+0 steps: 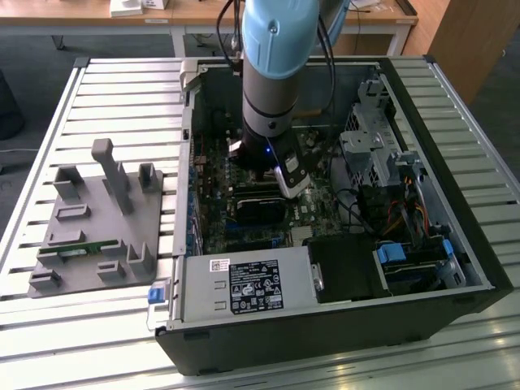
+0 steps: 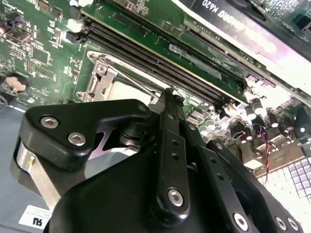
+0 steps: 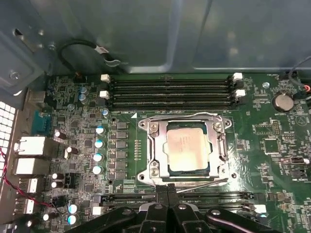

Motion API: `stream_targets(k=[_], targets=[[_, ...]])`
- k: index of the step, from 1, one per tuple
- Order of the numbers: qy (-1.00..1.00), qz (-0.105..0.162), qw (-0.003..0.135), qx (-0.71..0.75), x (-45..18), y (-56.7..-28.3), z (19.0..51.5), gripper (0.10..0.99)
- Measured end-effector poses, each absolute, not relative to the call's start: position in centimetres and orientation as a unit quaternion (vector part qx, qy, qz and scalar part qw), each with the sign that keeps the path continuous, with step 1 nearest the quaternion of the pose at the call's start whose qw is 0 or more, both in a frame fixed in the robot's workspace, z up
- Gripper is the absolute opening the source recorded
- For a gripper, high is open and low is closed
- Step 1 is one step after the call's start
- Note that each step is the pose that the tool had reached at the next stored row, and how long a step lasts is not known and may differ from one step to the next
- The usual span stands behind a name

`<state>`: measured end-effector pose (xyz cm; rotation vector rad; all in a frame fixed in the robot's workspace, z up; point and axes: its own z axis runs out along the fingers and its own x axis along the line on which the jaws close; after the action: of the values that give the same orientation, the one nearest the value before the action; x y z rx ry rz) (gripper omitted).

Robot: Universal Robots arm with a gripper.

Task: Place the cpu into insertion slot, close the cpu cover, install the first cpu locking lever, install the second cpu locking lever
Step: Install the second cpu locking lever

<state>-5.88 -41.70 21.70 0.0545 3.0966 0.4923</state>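
CPU seated in socket, cover down, pincer at the socket's edge.

Item: cpu (image 3: 188, 151), dull silver top, lying flat in the insertion slot (image 3: 167, 171) with the cpu cover (image 3: 154, 151) framing it. Pincer (image 3: 167, 190), fingers together and holding nothing, sits just beside the socket edge where a thin locking lever (image 3: 204, 184) runs along that edge, its long axis parallel to the memory slots (image 3: 170, 90). Writing: white print on the black card (image 2: 233, 24) and a label on the power supply (image 1: 253, 286), neither recorded here.

Light-blue and grey arm (image 1: 272, 65), black screwed hand (image 2: 167, 145)
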Motion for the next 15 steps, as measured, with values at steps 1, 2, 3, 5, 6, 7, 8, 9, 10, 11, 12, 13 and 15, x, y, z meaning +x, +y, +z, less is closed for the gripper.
stream_targets(k=[1, 2, 3, 5, 6, 7, 8, 9, 10, 11, 12, 13, 15], targets=[[0.987, 0.157, 0.003, 0.017, -5.9, -41.7, 21.5, 0.106], [0.987, 0.157, 0.003, 0.017, -5.9, -41.7, 21.4, 0.106], [0.987, 0.157, 0.003, 0.017, -6.0, -41.7, 21.2, 0.106], [0.987, 0.157, 0.003, 0.017, -6.1, -41.7, 20.9, 0.106], [0.987, 0.157, 0.003, 0.017, -6.1, -41.7, 20.9, 0.106], [0.987, 0.158, 0.003, 0.017, -6.2, -41.7, 20.9, 0.106], [0.987, 0.161, 0.003, 0.017, -6.3, -41.7, 20.9, 0.106], [0.986, 0.166, 0.003, 0.017, -6.5, -41.8, 20.9, 0.106], [0.986, 0.167, 0.003, 0.017, -6.6, -41.8, 20.8, 0.106], [0.986, 0.168, 0.003, 0.017, -6.6, -41.8, 20.8, 0.106], [0.986, 0.169, 0.003, 0.017, -6.8, -41.8, 20.8, 0.106], [0.985, 0.169, 0.003, 0.017, -6.9, -41.8, 20.7, 0.106], [0.985, 0.169, 0.003, 0.017, -7.0, -41.8, 20.6, 0.106]])
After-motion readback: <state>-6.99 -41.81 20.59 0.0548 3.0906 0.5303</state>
